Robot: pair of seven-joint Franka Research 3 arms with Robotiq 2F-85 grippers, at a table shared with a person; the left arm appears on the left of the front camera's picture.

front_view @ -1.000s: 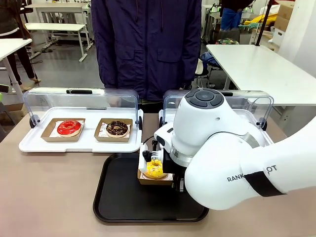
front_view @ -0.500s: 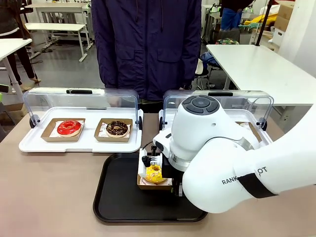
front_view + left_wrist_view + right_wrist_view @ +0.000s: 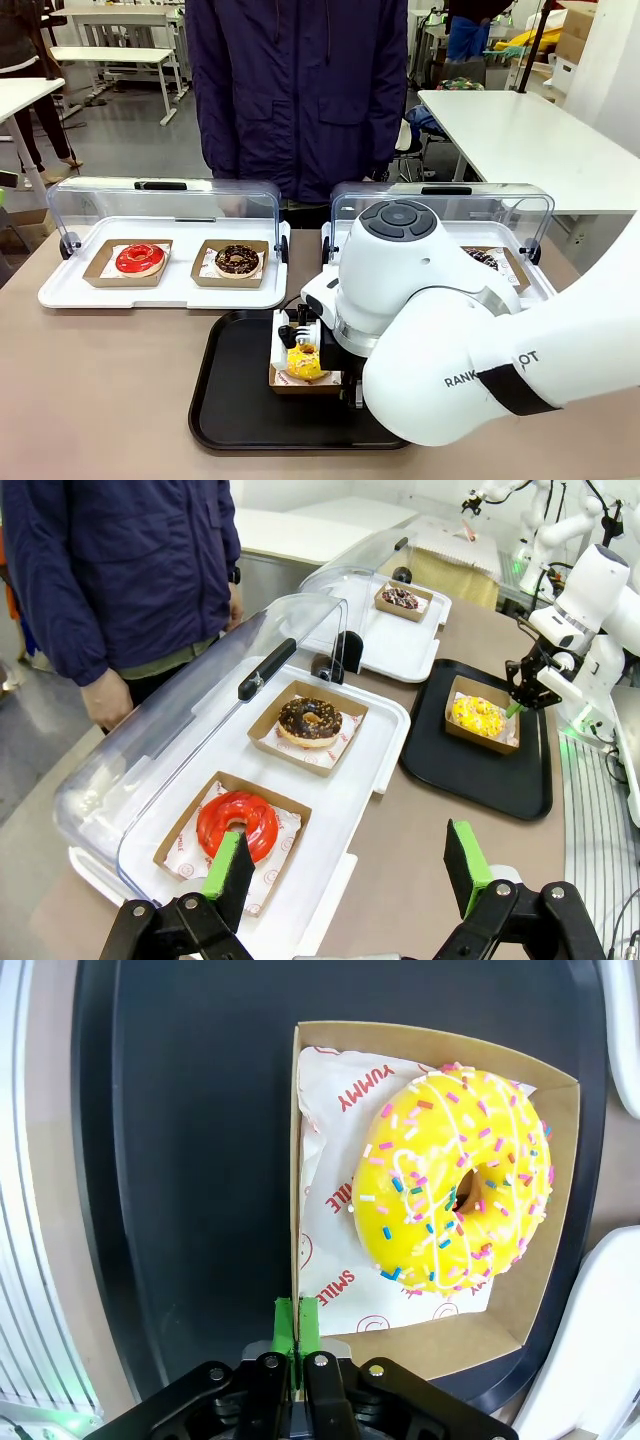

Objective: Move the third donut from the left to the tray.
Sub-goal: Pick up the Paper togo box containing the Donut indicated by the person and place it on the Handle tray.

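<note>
The third donut point(image 3: 303, 363), yellow-iced with coloured sprinkles, lies in its brown cardboard holder point(image 3: 277, 378) over the middle of the black tray point(image 3: 230, 400). My right gripper point(image 3: 297, 335) is shut on the holder's near wall. In the right wrist view the green pads point(image 3: 296, 1322) pinch that cardboard edge, with the donut point(image 3: 455, 1192) just beyond and the tray point(image 3: 180, 1160) beneath. I cannot tell whether the holder rests on the tray or hangs just above it. From the left wrist view my left gripper point(image 3: 347, 865) stands open over the table, far from the donut point(image 3: 478, 716) and the tray point(image 3: 470, 775).
A white tray point(image 3: 160, 290) with a raised clear lid holds a red donut point(image 3: 139, 258) and a chocolate donut point(image 3: 237, 260). A second lidded white tray point(image 3: 530, 285) behind my right arm holds another chocolate donut point(image 3: 483, 258). A person point(image 3: 300, 90) stands at the far edge.
My right arm has carried the holder with the yellow donut leftward and toward the near side over the tray. The grip stayed shut.
</note>
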